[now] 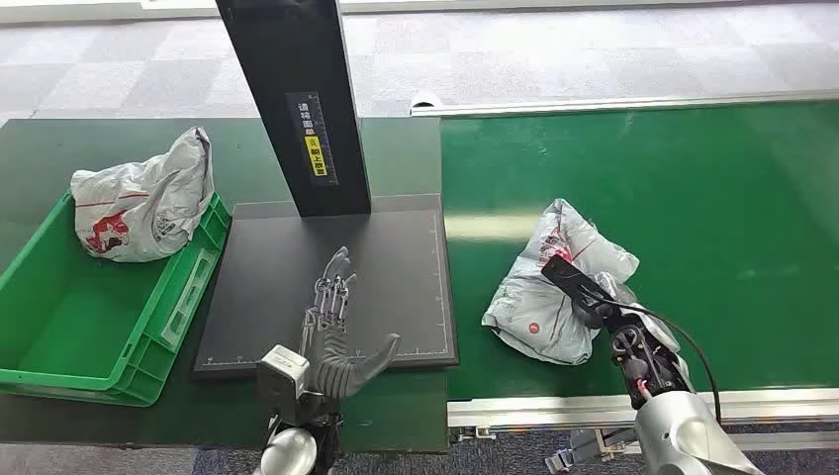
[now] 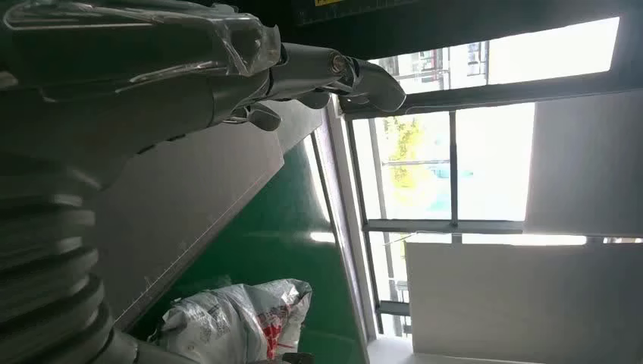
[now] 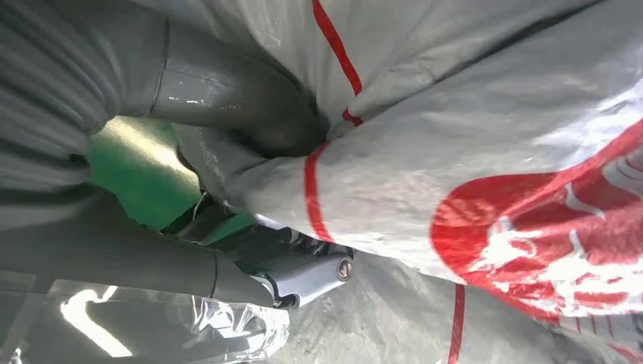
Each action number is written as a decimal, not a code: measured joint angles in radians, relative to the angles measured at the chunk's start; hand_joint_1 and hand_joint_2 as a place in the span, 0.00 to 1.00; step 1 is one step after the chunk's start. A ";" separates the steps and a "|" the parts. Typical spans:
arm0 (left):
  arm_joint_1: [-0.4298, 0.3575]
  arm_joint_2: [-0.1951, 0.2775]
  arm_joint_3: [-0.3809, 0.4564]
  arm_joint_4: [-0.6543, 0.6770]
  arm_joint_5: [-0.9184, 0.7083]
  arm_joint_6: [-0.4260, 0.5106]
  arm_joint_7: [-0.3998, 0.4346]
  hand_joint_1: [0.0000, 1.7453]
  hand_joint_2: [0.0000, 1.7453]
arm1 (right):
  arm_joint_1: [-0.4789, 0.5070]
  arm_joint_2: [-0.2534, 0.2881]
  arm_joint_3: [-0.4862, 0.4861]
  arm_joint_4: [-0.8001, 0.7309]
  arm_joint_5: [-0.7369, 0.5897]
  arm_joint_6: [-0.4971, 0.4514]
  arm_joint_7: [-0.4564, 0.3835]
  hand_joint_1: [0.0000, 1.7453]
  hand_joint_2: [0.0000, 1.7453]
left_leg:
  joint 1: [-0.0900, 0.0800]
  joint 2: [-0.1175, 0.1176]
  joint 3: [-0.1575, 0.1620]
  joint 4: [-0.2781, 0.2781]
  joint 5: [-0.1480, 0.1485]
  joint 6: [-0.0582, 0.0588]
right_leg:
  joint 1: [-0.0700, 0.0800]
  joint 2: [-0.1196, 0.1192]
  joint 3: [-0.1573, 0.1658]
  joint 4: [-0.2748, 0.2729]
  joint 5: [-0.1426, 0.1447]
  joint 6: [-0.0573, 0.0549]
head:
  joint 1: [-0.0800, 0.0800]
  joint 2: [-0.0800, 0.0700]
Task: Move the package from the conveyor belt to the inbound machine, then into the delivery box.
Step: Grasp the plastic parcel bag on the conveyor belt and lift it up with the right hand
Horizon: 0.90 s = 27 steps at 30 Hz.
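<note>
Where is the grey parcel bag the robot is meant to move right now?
In the head view, the package lies on the green conveyor belt, right of the black inbound machine, with the right hand gripping it.

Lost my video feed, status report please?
Right hand grips the package on the conveyor belt. Left hand open, fingers spread over the inbound machine plate. Another package sits on the green box.

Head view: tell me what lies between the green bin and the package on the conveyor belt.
In the head view, the black inbound machine plate lies between the green bin and the package, with the open left hand over it.
</note>
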 joint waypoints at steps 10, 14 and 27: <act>0.078 0.002 0.070 -0.151 -0.029 0.049 -0.036 0.00 1.00 | 0.124 0.077 0.028 -0.469 -0.101 -0.292 -0.169 1.00 1.00 | 0.000 -0.008 -0.006 0.000 0.001 0.000 | 0.000 -0.007 -0.005 0.000 -0.001 0.001 | 0.000 0.000; 0.090 0.007 0.115 -0.238 -0.063 0.094 -0.057 0.00 1.00 | 0.265 0.096 0.063 -0.826 -0.130 -0.367 -0.139 1.00 1.00 | 0.000 -0.009 -0.008 0.000 0.000 0.000 | 0.000 -0.007 -0.006 0.000 -0.003 0.001 | 0.000 0.000; 0.074 0.014 0.191 -0.342 -0.076 0.107 -0.044 0.00 1.00 | 0.405 0.171 0.234 -0.965 -0.388 -0.127 -0.221 1.00 1.00 | 0.001 -0.003 -0.006 -0.001 0.000 -0.001 | 0.001 -0.003 -0.005 0.000 -0.002 0.000 | 0.000 0.000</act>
